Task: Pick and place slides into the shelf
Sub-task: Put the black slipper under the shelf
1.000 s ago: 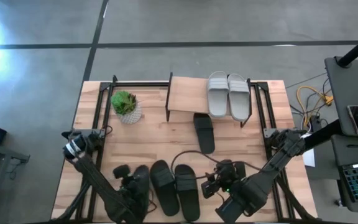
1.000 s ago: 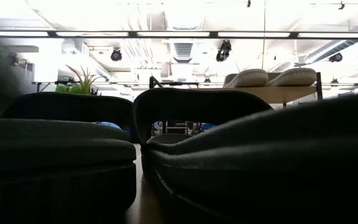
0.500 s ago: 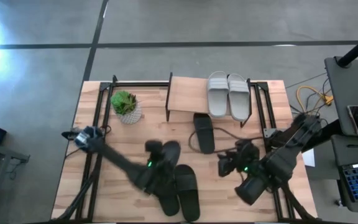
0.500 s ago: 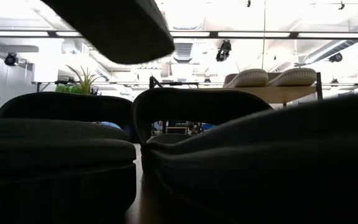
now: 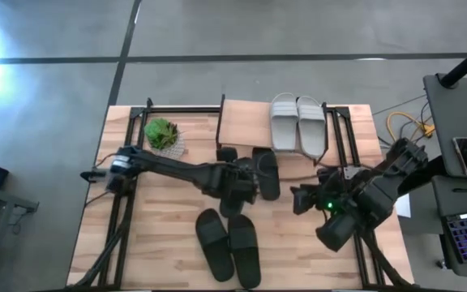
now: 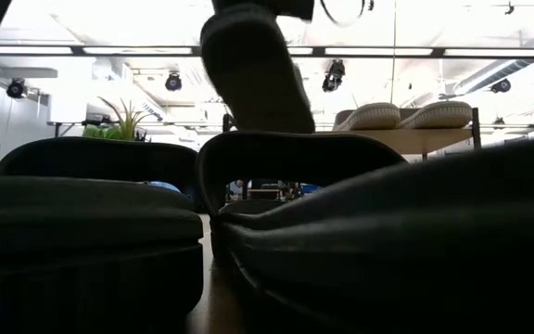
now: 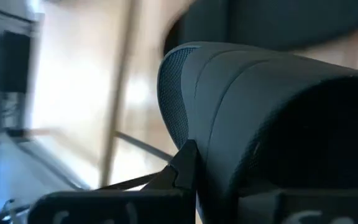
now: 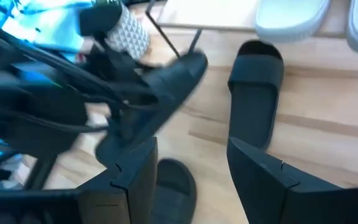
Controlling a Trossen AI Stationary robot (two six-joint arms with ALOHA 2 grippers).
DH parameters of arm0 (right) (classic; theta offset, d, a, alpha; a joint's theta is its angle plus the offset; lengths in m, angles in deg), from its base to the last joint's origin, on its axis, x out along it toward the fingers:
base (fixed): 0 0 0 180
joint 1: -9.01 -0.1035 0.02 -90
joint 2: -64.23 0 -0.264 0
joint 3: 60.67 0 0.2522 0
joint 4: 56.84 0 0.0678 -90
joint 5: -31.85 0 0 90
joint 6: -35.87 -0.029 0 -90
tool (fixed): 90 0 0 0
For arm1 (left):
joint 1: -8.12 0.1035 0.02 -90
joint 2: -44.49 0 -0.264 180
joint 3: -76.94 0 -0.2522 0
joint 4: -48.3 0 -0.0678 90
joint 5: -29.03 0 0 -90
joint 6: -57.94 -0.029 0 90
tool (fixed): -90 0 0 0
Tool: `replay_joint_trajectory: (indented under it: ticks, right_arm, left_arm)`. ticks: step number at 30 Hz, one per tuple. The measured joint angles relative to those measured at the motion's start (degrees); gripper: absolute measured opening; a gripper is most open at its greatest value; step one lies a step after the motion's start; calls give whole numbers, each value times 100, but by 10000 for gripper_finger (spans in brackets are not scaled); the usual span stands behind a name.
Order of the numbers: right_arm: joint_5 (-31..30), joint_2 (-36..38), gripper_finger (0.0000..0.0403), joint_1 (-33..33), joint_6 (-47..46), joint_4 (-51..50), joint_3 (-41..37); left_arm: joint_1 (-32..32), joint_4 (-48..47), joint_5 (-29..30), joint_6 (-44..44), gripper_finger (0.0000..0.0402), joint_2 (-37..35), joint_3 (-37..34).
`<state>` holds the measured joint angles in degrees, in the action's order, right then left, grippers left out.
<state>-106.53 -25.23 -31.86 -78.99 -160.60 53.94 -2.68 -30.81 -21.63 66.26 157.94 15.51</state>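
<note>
While blurred, left gripper [image 5: 235, 180] seemingly grips black slide [image 6: 253, 65]

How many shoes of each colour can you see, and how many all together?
Light grey rubber slide sandals: 2, side by side on the shelf's wooden top.
Black rubber slide sandals: 4. Two lie together on the table, one lies by the shelf, and one is held by the left gripper.
Total: 6 slides.

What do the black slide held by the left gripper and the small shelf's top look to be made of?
The black open-toe slide clamped in the left gripper looks like matte rubber or foam: dull, no glare, with a fine stippled texture in the left wrist view. The low shelf's light plank top looks like pale wood, or possibly laminate, on thin black legs that appear to be metal.
</note>
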Motion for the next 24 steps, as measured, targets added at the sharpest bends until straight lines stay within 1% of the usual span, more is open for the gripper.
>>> replay_joint_trajectory:
  ticks: [2, 8, 13, 17, 21, 24]
  right_arm:
    - [-78, 32, 185, 92, 102, -8, 93]
    - [-136, 29, 185, 386, 619, 0, 413]
    - [-136, 29, 185, 573, 824, -1, 506]
    - [-128, 27, 185, 649, 852, 23, 505]
    - [-70, 16, 185, 709, 834, 44, 392]
    - [-3, -25, 185, 728, 816, 44, 379]
  left_arm:
    - [174, 233, -318, -210, 0, 3, -215]
    - [547, 1179, -297, -835, 0, 22, -898]
    - [987, 1589, -426, -890, 0, 41, -1484]
    - [1295, 2048, -70, -1298, 0, 50, -1809]
    - [1577, 2619, 30, -1701, 0, 50, -2014]
    - [1756, 3175, 214, -2263, 0, 51, -2127]
